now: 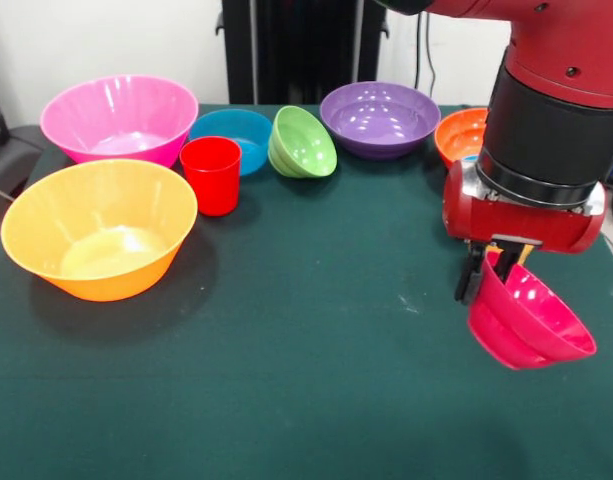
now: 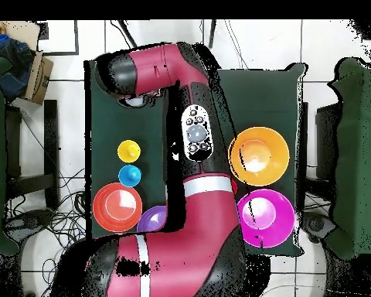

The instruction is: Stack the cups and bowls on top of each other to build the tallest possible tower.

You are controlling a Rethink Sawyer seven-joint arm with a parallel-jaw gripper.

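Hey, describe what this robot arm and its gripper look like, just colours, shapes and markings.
The arm is glossy red with a wide black cylindrical band and a silver ring above a rounded red wrist housing. The gripper below it has short, thin black fingers. From overhead, the arm shows white stripes and a white oval panel with grey buttons.

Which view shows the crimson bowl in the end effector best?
Front view: the crimson bowl hangs tilted from the end effector, which grips its rim above the table. Overhead, the arm covers it, so none of it shows.

Pincer (image 1: 493, 268) grips tilted crimson-pink bowl (image 1: 529, 320) above green table (image 1: 316, 330)
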